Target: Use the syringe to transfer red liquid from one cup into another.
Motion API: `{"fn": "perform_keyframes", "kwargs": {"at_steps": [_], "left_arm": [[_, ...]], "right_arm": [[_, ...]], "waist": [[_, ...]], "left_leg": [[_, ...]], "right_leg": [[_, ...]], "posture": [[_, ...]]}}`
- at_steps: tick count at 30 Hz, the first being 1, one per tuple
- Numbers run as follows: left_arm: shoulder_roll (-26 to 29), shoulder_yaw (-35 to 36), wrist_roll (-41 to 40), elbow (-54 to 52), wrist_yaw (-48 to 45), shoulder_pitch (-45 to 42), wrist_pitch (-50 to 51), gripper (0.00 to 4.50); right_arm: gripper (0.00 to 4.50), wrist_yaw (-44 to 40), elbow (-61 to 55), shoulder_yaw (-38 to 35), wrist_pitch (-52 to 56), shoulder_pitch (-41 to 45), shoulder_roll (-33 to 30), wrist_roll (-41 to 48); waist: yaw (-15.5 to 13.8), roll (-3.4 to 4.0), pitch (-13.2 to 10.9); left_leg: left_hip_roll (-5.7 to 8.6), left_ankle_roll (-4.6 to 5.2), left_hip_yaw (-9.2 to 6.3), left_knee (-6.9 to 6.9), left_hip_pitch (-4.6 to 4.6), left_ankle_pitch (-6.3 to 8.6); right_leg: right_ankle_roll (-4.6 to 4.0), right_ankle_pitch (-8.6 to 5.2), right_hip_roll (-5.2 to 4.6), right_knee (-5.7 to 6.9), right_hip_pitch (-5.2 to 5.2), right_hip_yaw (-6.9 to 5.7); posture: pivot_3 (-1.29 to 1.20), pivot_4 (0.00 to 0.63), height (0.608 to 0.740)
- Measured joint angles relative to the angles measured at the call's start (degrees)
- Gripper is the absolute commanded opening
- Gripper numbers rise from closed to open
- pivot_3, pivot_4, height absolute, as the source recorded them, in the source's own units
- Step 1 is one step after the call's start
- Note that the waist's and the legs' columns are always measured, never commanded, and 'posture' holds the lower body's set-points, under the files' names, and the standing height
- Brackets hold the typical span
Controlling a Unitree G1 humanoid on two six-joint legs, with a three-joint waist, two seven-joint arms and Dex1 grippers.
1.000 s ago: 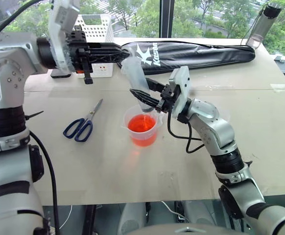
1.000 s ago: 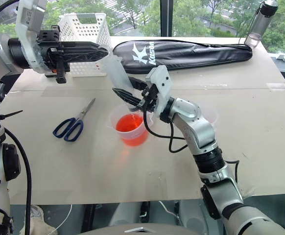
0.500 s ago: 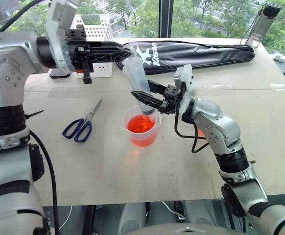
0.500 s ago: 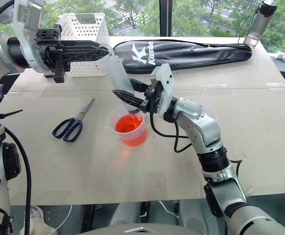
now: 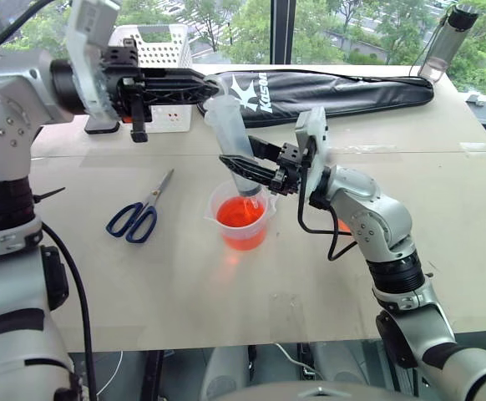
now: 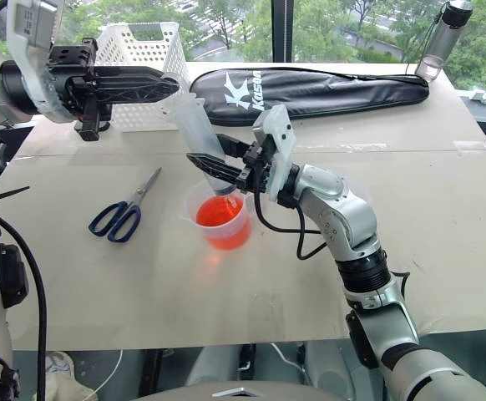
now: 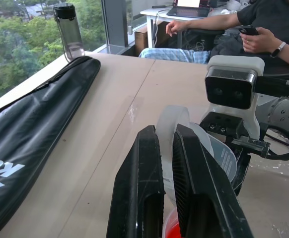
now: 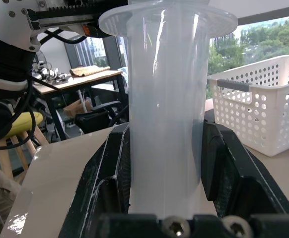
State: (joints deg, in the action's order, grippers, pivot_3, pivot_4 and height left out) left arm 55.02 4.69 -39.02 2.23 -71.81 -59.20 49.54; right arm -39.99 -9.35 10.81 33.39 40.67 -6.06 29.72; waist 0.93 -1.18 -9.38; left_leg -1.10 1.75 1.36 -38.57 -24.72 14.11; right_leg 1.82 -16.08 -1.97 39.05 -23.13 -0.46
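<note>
The syringe (image 5: 230, 138) stands tilted, its tip down in the larger cup (image 5: 241, 224), which holds the red liquid (image 5: 240, 213). My right gripper (image 5: 239, 159) is shut on the syringe's barrel (image 8: 167, 99) from the right, just above the cup's rim. My left gripper (image 5: 212, 83) reaches in from the left, level with the table, and is shut at the syringe's flanged top (image 7: 170, 121). The smaller cup (image 5: 343, 225) is mostly hidden behind my right forearm; a sliver of orange shows.
Blue-handled scissors (image 5: 139, 215) lie left of the larger cup. A white basket (image 5: 155, 46), a long black bag (image 5: 326, 88) and a bottle (image 5: 443, 42) line the far edge. A seated person (image 7: 263, 29) is beyond the table's end.
My right wrist has turned a little while keeping its hold, and the syringe's tip stays in the larger cup. The left gripper has kept its place at the top.
</note>
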Motion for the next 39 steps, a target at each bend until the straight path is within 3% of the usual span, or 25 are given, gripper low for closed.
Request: {"fn": "perform_keyframes", "kwargs": {"at_steps": [2, 7, 20, 30, 35, 36, 39], "left_arm": [[0.42, 0.00, 0.06, 0.01, -0.45, 0.00, -0.49, 0.00], [0.63, -0.36, 1.01, 0.06, -1.02, 0.00, -2.08, 0.00], [1.28, -1.25, 3.03, -0.16, -4.92, -0.01, -5.25, 0.00], [0.91, -4.27, 3.82, -6.49, -5.01, -0.09, -4.65, 0.00], [-0.13, -5.33, 3.87, -6.76, -5.25, -0.08, -4.55, 0.00], [-0.18, -5.32, 3.94, -6.76, -5.23, -0.09, -4.59, 0.00], [-0.18, -5.33, 4.00, -6.76, -5.29, -0.08, -4.63, 0.00]], "right_arm": [[1.49, -0.01, -0.48, 0.01, 1.22, 0.85, -0.62, 0.00], [3.85, -1.13, -0.69, 0.80, 2.25, 2.16, -1.37, -0.03], [3.85, -2.34, -0.79, 0.97, 6.92, 5.05, -3.13, 1.25], [3.85, -4.44, -0.84, 1.59, 10.42, 9.60, -5.02, 1.70], [1.79, -4.39, -0.63, 1.35, 11.38, 9.65, -6.13, 1.13], [1.59, -4.47, -0.65, 1.38, 11.44, 9.67, -6.17, 1.17], [1.59, -4.49, -0.69, 1.55, 11.37, 9.65, -6.35, 1.07]], "waist": [[0.00, 0.00, 0.00], [0.02, 0.00, 0.00], [-0.02, 0.00, 0.00], [-0.02, 0.00, 0.00], [-0.10, 0.00, 0.00], [-0.08, 0.00, 0.00], [0.08, 0.00, 0.00]], "left_leg": [[0.00, 0.00, 0.00, 0.00, 0.00, 0.00], [0.00, 0.00, 0.02, 0.01, 0.00, 0.00], [0.00, 0.00, 0.01, 0.01, 0.00, 0.00], [0.00, 0.01, 0.01, 0.00, -0.01, 0.00], [0.00, 0.01, 0.01, 0.00, -0.02, 0.00], [0.00, 0.01, 0.01, 0.00, -0.02, 0.01], [-0.01, 0.01, 0.02, 0.01, -0.02, 0.00]], "right_leg": [[0.00, 0.00, 0.00, 0.00, 0.00, -0.01], [0.00, 0.00, 0.01, 0.00, 0.00, 0.01], [0.00, 0.00, 0.01, -0.01, 0.00, 0.00], [0.00, 0.00, 0.01, 0.00, -0.01, 0.00], [0.00, 0.00, 0.01, -0.02, -0.01, 0.00], [0.00, 0.00, 0.01, -0.02, 0.00, 0.00], [0.00, 0.00, 0.02, -0.02, -0.01, 0.01]], "posture": [[0.00, 0.150, 0.724], [0.00, 0.150, 0.724], [0.00, 0.150, 0.724], [0.00, 0.150, 0.724], [0.00, 0.150, 0.724], [0.00, 0.150, 0.724], [0.00, 0.150, 0.724]]}}
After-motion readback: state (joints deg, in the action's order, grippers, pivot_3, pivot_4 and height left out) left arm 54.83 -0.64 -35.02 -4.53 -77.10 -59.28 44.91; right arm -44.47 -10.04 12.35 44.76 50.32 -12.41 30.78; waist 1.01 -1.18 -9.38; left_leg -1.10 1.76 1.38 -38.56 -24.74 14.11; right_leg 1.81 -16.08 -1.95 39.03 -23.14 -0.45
